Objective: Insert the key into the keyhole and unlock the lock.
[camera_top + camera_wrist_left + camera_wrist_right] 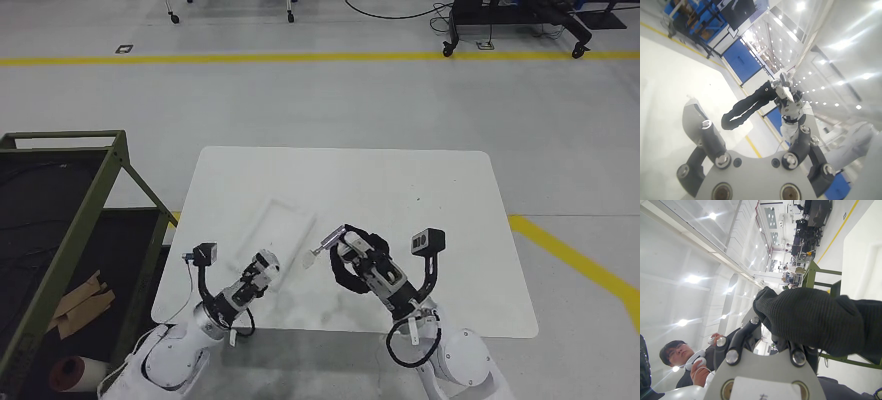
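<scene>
The right gripper [783, 94] is clamping its jaws shut on the lock [810, 321]. It is gripping the lock just behind the silver head [780, 82], and the black fabric-sleeved loop [757, 98] is hanging free to one side, off the table [440, 190]. In the top view the lock is sitting in the air over the table's near half, about midway between the left and right edges. The left gripper [262, 266] is holding its jaws spread wide with nothing between them. It is hovering over the near left part of the table, near the lock but apart from it. A green-framed cart [112, 160] is standing beyond the table's left edge. A yellow line [300, 58] is running across the floor past the far edge.
</scene>
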{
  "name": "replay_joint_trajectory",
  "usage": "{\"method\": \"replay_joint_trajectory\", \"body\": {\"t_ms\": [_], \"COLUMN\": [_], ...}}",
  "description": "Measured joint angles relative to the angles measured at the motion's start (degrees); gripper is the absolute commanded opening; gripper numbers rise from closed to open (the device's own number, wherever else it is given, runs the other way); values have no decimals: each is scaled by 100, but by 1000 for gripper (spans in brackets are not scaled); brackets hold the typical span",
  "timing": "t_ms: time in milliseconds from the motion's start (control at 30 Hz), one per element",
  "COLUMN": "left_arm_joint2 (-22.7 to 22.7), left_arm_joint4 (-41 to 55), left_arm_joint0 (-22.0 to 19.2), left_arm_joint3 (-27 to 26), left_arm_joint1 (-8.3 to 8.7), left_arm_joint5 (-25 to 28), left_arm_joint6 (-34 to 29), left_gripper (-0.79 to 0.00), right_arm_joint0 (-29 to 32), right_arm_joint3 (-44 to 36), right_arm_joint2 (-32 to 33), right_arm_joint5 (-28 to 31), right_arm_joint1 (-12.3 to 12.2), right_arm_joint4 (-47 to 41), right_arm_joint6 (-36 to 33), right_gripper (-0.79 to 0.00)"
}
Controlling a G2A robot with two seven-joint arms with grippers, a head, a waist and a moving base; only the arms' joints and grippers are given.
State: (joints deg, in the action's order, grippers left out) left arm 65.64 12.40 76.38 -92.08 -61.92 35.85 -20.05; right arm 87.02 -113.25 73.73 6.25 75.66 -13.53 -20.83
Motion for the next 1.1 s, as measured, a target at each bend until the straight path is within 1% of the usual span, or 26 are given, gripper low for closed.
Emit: {"method": "replay_joint_trajectory", "body": {"t_ms": [67,100,167,267,300,333,400,467,533,600,667,733,800,867,967,1000,1100], "left_arm_joint2": [84,96,69,-57,-106,-165,-302,-402,-474,-537,-589,-627,-672,-709,-744,-750,-756], "left_arm_joint4": [1435,1900,2672,3234,3294,3344,3420,3356,3315,3348,3438,3466,3460,3440,3386,3368,3257], "left_arm_joint0": [-114,-146,-212,-316,-357,-405,-559,-735,-846,-941,-1022,-1087,-1144,-1181,-1217,-1225,-1241], "left_arm_joint3": [111,160,260,384,438,499,686,889,1037,1178,1290,1387,1485,1558,1628,1639,1661], "left_arm_joint1": [20,20,9,-34,-51,-69,-110,-150,-187,-229,-269,-299,-332,-361,-392,-399,-418], "left_arm_joint5": [-317,-417,-605,-844,-917,-1017,-1336,-1511,-1512,-1478,-1491,-1496,-1473,-1451,-1470,-1482,-1494], "left_arm_joint6": [-843,-1121,-1604,-1957,-1998,-2032,-2091,-2075,-2074,-2086,-2134,-2172,-2207,-2246,-2282,-2290,-2297], "left_gripper": [0,0,0,0,-58,-148,-160,-169,-191,-188,-225,-243,-305,-326,-360,-394,-440], "right_arm_joint0": [-40,-55,-92,-157,-179,-212,-324,-447,-527,-580,-606,-628,-658,-686,-714,-721,-726], "right_arm_joint3": [107,145,217,341,402,474,665,834,936,1028,1093,1137,1175,1202,1221,1223,1221], "right_arm_joint2": [-55,-75,-112,-138,-156,-182,-284,-402,-492,-568,-613,-626,-636,-639,-656,-661,-670], "right_arm_joint5": [7,8,-16,-21,-47,-92,-230,-329,-348,-337,-337,-360,-390,-417,-470,-477,-495], "right_arm_joint1": [-1,0,4,9,14,20,39,61,77,92,102,109,119,129,144,146,150], "right_arm_joint4": [46,61,97,240,272,310,383,434,441,436,414,383,330,300,222,216,177], "right_arm_joint6": [-48,-40,17,172,241,316,456,561,609,639,657,698,749,843,926,929,891], "right_gripper": [-785,-785,-785,-785,-785,-785,-785,-785,-785,-785,-785,-785,-785,-785,-785,-785,-785]}}
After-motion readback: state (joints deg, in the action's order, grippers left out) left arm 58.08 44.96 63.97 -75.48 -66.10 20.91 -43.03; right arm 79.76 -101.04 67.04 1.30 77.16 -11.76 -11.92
